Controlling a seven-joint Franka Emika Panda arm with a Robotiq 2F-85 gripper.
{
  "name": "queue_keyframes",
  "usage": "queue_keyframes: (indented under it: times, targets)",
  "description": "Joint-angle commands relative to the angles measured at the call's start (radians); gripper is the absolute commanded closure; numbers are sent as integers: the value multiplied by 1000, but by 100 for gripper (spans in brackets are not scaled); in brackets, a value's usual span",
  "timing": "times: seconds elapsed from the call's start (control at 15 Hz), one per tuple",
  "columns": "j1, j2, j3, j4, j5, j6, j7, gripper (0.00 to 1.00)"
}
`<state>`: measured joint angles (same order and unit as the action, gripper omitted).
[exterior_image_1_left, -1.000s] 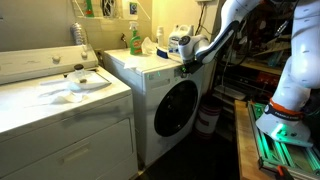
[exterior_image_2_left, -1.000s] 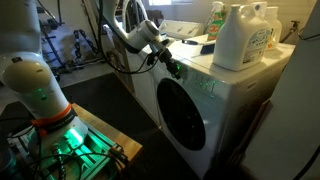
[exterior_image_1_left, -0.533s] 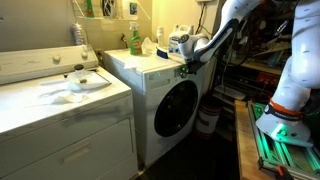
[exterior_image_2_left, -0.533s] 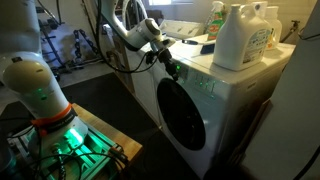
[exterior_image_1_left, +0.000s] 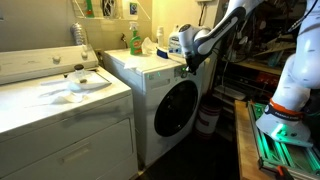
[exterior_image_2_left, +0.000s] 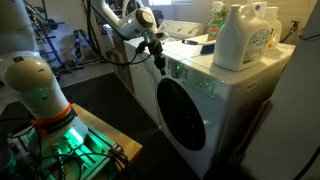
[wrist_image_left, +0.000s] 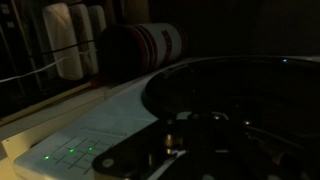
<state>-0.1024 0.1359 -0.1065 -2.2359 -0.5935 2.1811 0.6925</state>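
Note:
My gripper (exterior_image_1_left: 189, 66) (exterior_image_2_left: 157, 62) hangs just off the top front corner of a white front-load washing machine (exterior_image_1_left: 150, 85) (exterior_image_2_left: 225, 110). Its fingers point down and look closed together with nothing between them. It is beside the control panel (exterior_image_2_left: 195, 80), a little apart from it. The wrist view is dark. It shows the panel with small green lights (wrist_image_left: 72, 152), the round dark door (wrist_image_left: 235, 95) and my fingers (wrist_image_left: 195, 150) as dim shapes at the bottom.
Detergent bottles (exterior_image_2_left: 238, 38) (exterior_image_1_left: 134, 40) stand on top of the washer. A white dryer stands beside it. A white bucket (exterior_image_1_left: 208, 117) sits on the floor by the door. The robot base (exterior_image_2_left: 40, 95) and a green-lit platform (exterior_image_2_left: 70, 145) are close by.
My gripper has shifted a little by the washer's front edge and is still close to the control panel.

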Motion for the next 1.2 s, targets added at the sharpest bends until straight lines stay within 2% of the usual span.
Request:
queue_keyframes:
  times: [0.0, 0.27, 0.6, 1.0, 1.13]
  targets:
    - [18, -10, 5, -32, 88, 76, -65, 100]
    - [33, 21, 1, -26, 127, 193, -69, 99]
    - [62, 78, -38, -11, 24, 297, 33, 99]
    - [86, 121, -89, 19, -148, 315, 208, 100]
    - [80, 131, -90, 28, -167, 323, 232, 100]
